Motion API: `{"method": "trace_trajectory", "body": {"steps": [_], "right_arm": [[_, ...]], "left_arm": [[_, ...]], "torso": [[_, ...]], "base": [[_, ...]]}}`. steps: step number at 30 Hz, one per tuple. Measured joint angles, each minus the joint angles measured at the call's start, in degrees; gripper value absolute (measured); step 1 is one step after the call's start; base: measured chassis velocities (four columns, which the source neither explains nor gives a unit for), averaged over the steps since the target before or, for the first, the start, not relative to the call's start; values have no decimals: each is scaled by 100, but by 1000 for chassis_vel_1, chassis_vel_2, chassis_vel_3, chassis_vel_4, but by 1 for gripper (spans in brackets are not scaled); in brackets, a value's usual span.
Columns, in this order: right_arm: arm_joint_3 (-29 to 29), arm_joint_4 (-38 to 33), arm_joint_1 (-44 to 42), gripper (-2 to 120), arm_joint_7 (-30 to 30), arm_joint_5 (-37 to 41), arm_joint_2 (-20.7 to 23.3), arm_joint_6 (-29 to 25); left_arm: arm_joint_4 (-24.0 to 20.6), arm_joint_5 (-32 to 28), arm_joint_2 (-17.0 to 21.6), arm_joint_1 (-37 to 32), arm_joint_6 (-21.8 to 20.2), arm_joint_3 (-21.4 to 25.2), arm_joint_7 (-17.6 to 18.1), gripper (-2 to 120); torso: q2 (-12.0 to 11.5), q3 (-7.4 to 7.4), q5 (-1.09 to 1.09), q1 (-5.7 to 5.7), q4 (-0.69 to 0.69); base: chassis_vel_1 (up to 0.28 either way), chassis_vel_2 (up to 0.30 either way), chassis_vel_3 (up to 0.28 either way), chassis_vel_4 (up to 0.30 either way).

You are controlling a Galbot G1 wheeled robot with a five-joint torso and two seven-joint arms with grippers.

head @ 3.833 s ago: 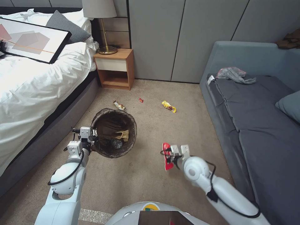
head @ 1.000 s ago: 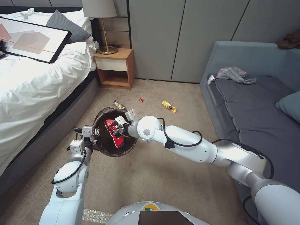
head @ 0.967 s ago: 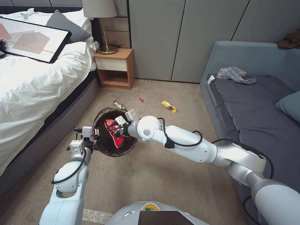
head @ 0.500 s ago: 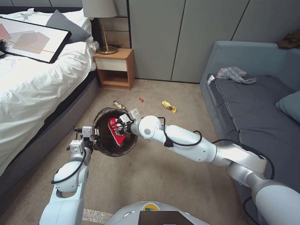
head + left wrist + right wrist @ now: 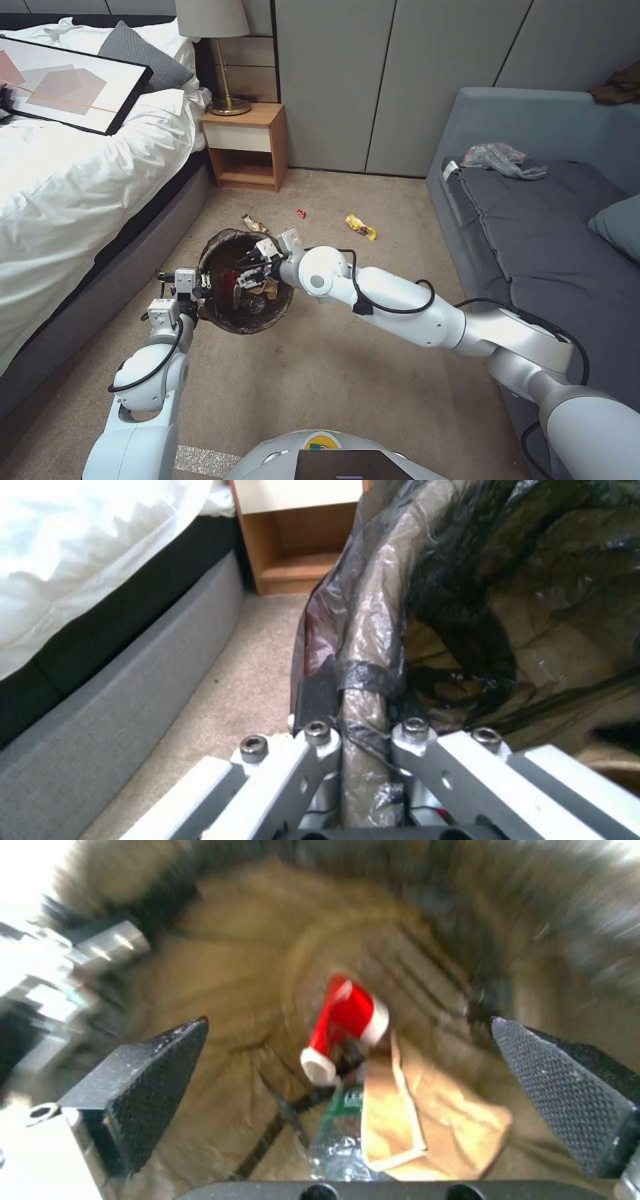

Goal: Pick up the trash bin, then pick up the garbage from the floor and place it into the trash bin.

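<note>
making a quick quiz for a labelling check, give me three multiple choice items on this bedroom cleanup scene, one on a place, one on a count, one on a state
1. Where is the red-and-white packet?
A. inside the trash bin
B. on the sofa
C. on the nightstand

2. How many litter pieces lie on the carpet beyond the bin?
A. one
B. three
C. six

3. How are the right gripper's jaws?
A. shut on the packet
B. shut on the bin rim
C. open over the bin

Answers:
1. A, it lies in the bin beside the brown paper bag.
2. B, a shiny wrapper, a small red piece and a yellow wrapper.
3. C, its pads stand wide apart with nothing between.
</note>
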State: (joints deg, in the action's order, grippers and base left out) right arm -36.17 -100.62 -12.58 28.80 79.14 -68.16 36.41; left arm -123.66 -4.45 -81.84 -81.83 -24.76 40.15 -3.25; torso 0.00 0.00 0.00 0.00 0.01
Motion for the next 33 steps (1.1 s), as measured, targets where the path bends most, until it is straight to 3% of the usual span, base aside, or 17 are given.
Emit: {"method": "trace_trajectory", "body": {"steps": [6, 9, 12, 15, 19, 20, 22, 24, 26, 28, 29, 31, 32, 33], "right_arm": [[663, -801, -3, 100, 241, -93, 628, -321], [1139, -1193, -95, 100, 233, -516, 996, -767], [1948, -1516, -733, 100, 148, -1575, 1563, -1596], [2317, -1571, -1169, 100, 46, -2076, 1809, -1864], [3338, -1584, -2057, 100, -42, -3146, 2025, -2299], [3981, -1497, -2601, 100, -107, -3839, 1980, -2527], [4298, -1428, -2922, 100, -165, -4173, 1937, -2643], [5344, -1139, -4060, 100, -484, -5331, 1669, -3122], [5656, -1073, -4387, 100, -591, -5666, 1551, -3294], [6414, -967, -5358, 100, -755, -6459, 1005, -3662], [6414, -967, -5358, 100, -755, -6459, 1005, -3662], [6875, -895, -6070, 100, -792, -6950, 219, -3907], [6875, -895, -6070, 100, -792, -6950, 219, -3907], [7043, -879, -6273, 100, -805, -7116, -126, -4012]], "left_arm": [[-9, -5, 19, -4, -3, 10, 0, 3], [-23, -7, 17, -13, 0, 10, 0, 3], [-34, -12, 22, -33, 11, 9, 2, 3], [-45, -14, 27, -41, 11, 7, 6, 3], [-94, -17, 19, -65, 17, -1, 13, 3], [-112, -19, 13, -84, 27, -8, 20, 3], [-119, -19, 13, -96, 35, -12, 23, 3], [-131, -19, 8, -124, 64, -22, 32, 3], [-131, -19, 7, -130, 79, -28, 38, 3], [-126, -20, 1, -156, 114, -67, 71, 3], [-126, -20, 1, -156, 114, -67, 71, 3], [-94, -29, -12, -170, 129, -120, 115, 3], [-94, -29, -12, -170, 129, -120, 115, 3], [-81, -29, -24, -173, 140, -132, 128, 3]], "torso": [[0, 0, 1, 0, -1], [0, 0, 2, 0, -2], [1, -1, 3, 0, -1], [0, 0, 5, 0, -3], [0, -1, 2, 0, -3], [1, -1, 1, 0, 0], [1, -1, 0, 0, 0], [0, -1, 5, 0, -3], [0, -1, 5, 0, -4], [1, -1, 0, 0, -5], [1, -1, 0, 0, -5], [1, -1, 4, 0, -4], [1, -1, 4, 0, -4], [0, -1, 3, 0, -4]], "base": [[0, 0, 0, 0], [0, 0, 0, 0], [0, 0, 0, 0], [0, 0, 0, 0], [0, 0, 0, 0], [0, 0, 0, 0], [0, 0, 0, 0], [0, 0, 0, 0], [0, 0, 0, 0], [0, 0, 0, 0], [0, 0, 0, 0], [0, 0, 0, 0], [0, 0, 0, 0], [0, 0, 0, 0]]}}
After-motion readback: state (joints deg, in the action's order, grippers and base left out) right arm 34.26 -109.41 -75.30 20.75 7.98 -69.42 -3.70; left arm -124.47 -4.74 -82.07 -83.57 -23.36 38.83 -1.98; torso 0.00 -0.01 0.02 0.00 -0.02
